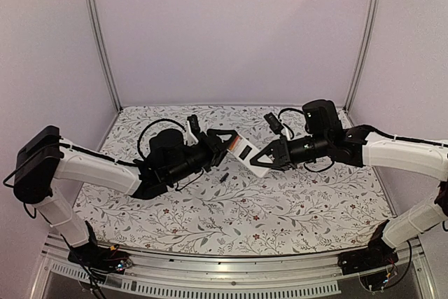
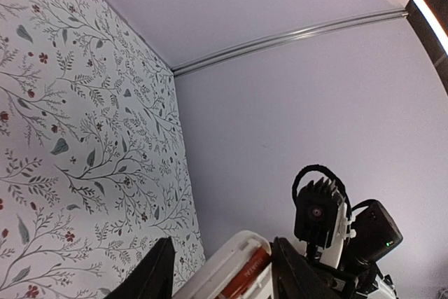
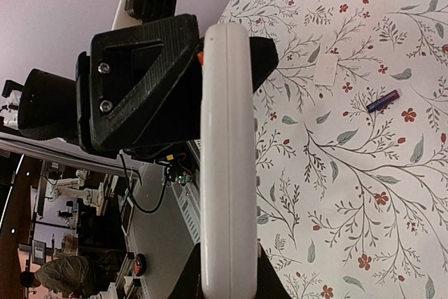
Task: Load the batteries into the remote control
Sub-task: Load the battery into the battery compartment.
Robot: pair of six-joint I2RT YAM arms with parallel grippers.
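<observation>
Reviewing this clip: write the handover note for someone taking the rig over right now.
Right gripper: shut on the remote, held up between the arms.
Left gripper: jaws on either side of the remote's far end; grip unclear.
Orange-red battery: appears to sit in the recess.
Black battery and cover: lying on the table.
Left to do: load the black battery, probably refit the cover.

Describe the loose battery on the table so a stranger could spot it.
On the floral table, find the white remote control held up over its middle. Just nearer the arm bases lies the battery, a tiny dark cylinder, unlike the flat white cover piece beside it.
</observation>
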